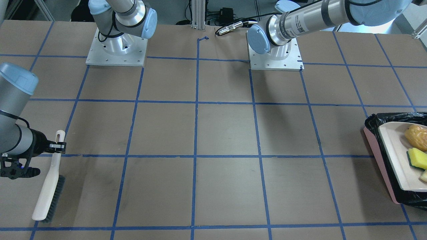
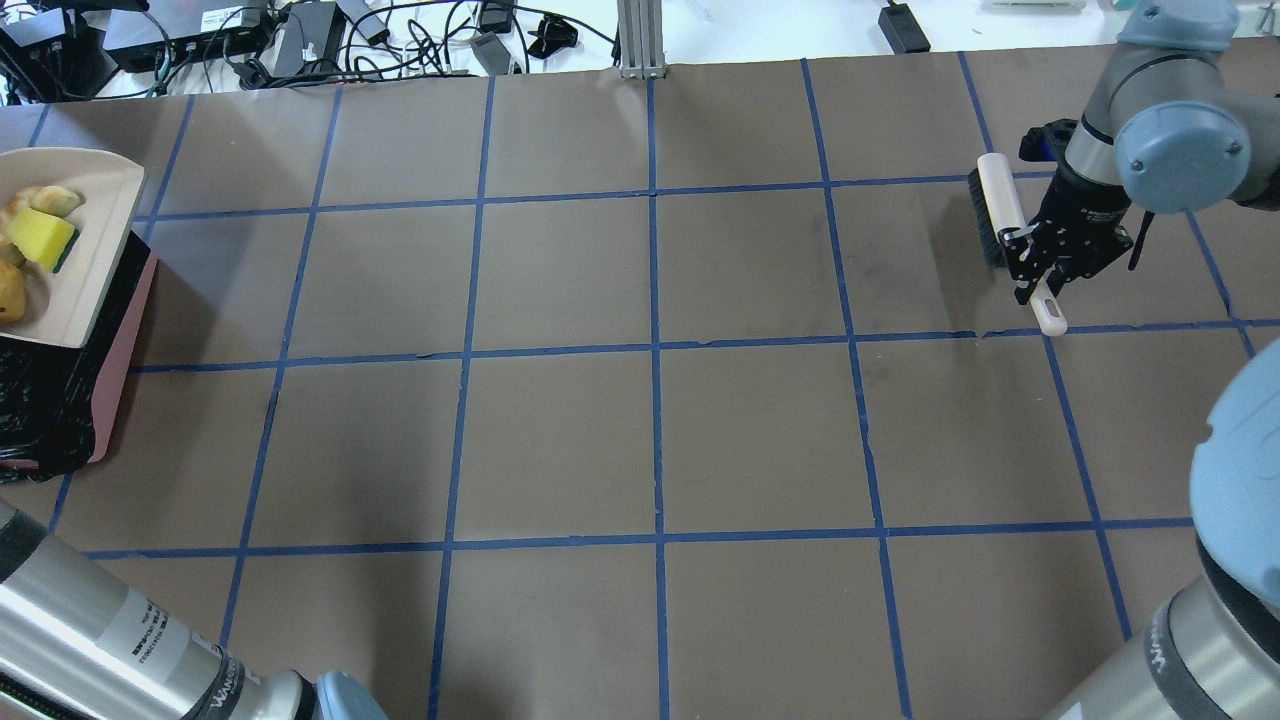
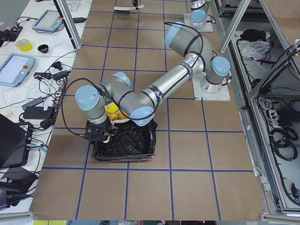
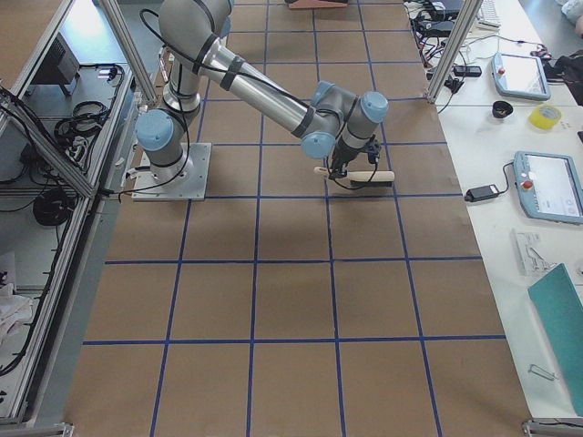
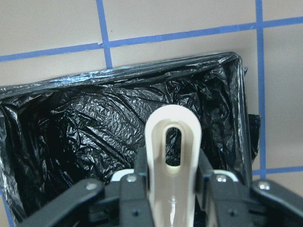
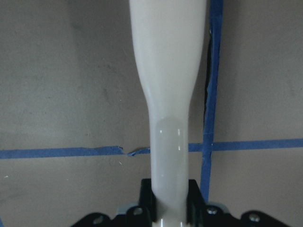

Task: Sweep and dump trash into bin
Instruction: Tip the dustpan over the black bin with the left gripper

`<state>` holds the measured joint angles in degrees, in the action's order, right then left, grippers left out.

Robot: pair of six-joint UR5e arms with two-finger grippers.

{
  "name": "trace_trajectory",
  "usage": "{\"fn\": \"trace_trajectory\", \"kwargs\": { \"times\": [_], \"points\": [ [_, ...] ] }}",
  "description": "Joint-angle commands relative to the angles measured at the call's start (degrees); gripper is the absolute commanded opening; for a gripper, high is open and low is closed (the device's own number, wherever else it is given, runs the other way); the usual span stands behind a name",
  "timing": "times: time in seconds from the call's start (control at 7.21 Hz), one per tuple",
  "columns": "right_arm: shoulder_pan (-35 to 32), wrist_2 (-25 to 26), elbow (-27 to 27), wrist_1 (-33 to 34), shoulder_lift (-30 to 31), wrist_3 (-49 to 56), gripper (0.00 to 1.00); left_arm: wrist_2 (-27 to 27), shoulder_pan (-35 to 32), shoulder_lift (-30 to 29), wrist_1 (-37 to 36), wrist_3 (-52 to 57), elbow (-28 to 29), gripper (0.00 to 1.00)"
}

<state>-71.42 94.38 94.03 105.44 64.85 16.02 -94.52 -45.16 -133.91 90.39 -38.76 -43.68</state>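
Observation:
My left gripper (image 5: 173,187) is shut on the looped handle of the beige dustpan (image 2: 95,255) and holds it over the bin (image 2: 122,340), a pink box lined with a black bag (image 5: 94,132). The trash lies in the pan: a golden-brown blob (image 1: 416,136), a yellow-green wedge (image 1: 418,158) and a tan curved piece (image 2: 45,200). My right gripper (image 2: 1035,265) is shut on the white handle of the brush (image 1: 50,186), which is held a little above the table at the far side from the bin. The handle also shows in the right wrist view (image 6: 168,94).
The brown table (image 2: 650,420) carries a grid of blue tape. The two arm bases (image 1: 116,50) stand at the robot's edge. Cables and boxes (image 2: 300,35) lie beyond the table's far edge.

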Motion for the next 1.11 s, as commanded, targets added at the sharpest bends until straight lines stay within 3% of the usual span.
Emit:
{"fn": "trace_trajectory", "kwargs": {
  "times": [0.0,0.42,0.97],
  "points": [
    [0.06,0.1,0.89,-0.06,0.1,0.06,0.0,-1.19,1.82,-1.97,0.05,0.61,3.51,0.0],
    [0.49,0.98,0.89,-0.5,0.72,0.06,0.0,-1.37,3.76,-1.88,-2.13,2.8,4.92,0.0],
    [0.85,0.89,1.5,-0.32,0.72,1.98,0.0,-5.5,5.79,-3.11,-13.71,8.25,4.57,0.0]
  ]
}}
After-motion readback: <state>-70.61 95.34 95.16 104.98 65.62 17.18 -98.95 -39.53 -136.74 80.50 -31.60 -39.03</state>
